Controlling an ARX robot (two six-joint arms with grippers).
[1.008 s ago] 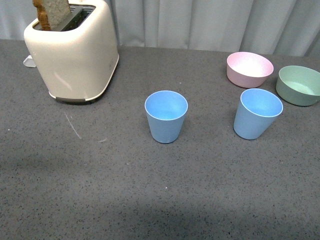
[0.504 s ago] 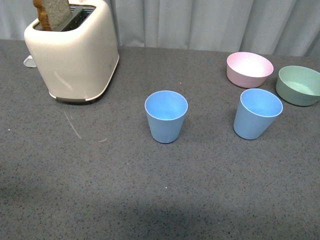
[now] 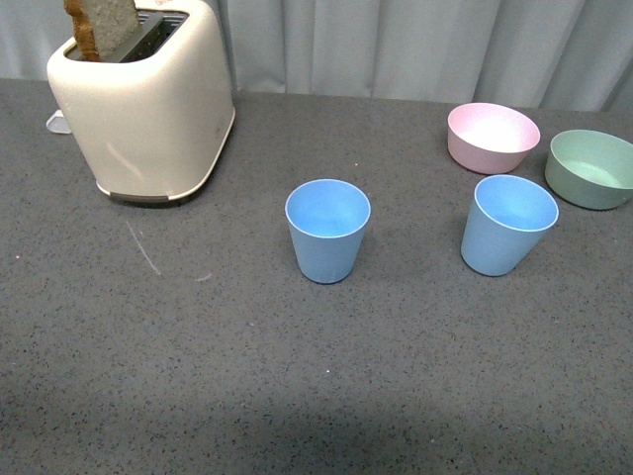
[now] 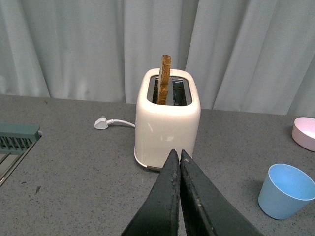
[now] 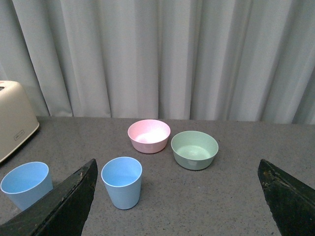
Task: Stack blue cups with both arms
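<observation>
You have nothing stacked: right cup (image 3: 507, 225) stands apart at centre cup's (image 3: 327, 230) three o'clock. Left gripper (image 4: 177, 153) closed, empty; right gripper (image 5: 176, 161) spread wide.

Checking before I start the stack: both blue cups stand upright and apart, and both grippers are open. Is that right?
Not quite. The left gripper is shut, its jaws pressed together in the left wrist view; only the right gripper is open. The middle blue cup and the right blue cup do stand upright and apart.
</observation>
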